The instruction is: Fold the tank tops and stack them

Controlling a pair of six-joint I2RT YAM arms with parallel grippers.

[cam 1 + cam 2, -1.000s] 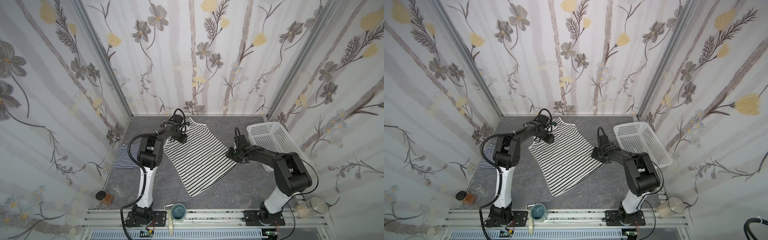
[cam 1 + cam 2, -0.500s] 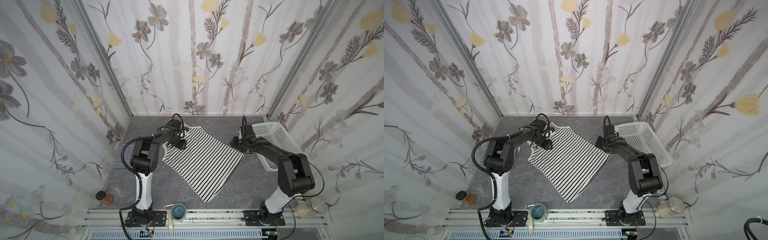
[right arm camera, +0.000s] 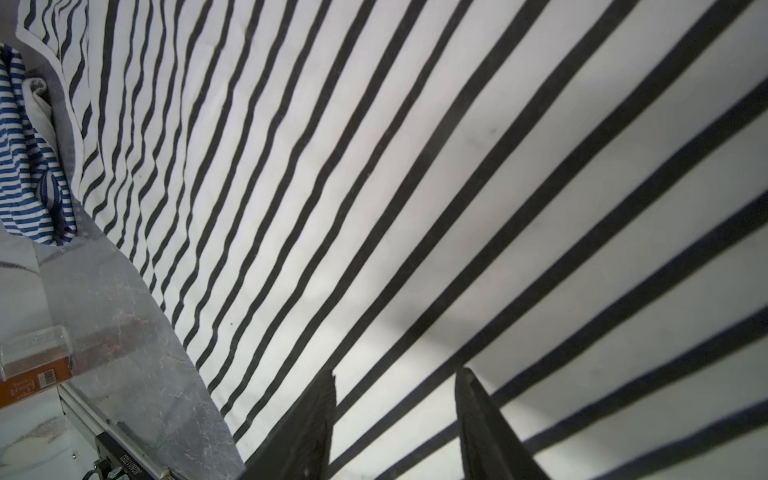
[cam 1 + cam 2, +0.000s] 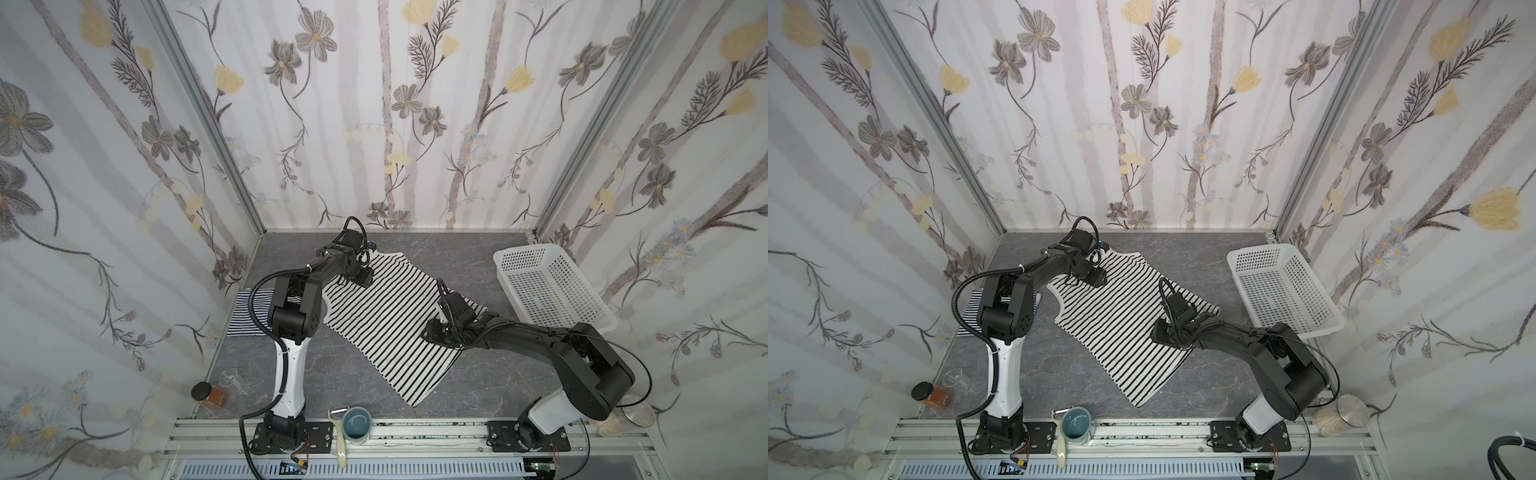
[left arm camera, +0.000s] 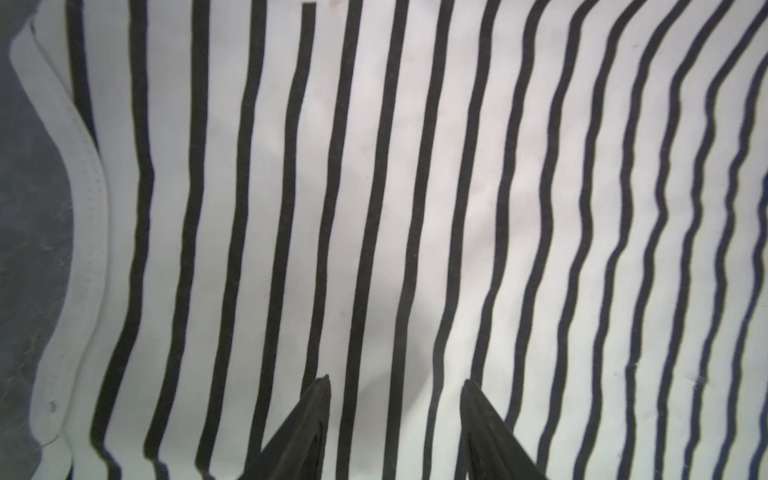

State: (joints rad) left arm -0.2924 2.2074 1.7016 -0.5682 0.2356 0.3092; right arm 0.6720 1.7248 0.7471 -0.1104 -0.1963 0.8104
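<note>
left hand (image 5: pixel 395 384) and right hand (image 3: pixel 395 374), jaws apart and empty, over the black-striped tank top (image 4: pixel 386 320) on the bench (image 4: pixel 457 257)

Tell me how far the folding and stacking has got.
Done: the navy-striped top looks folded at the left edge of the table. In hand: the black-striped top lies spread flat, left gripper and right gripper open over it, gripping nothing. Left: fold it and stack both.
</note>
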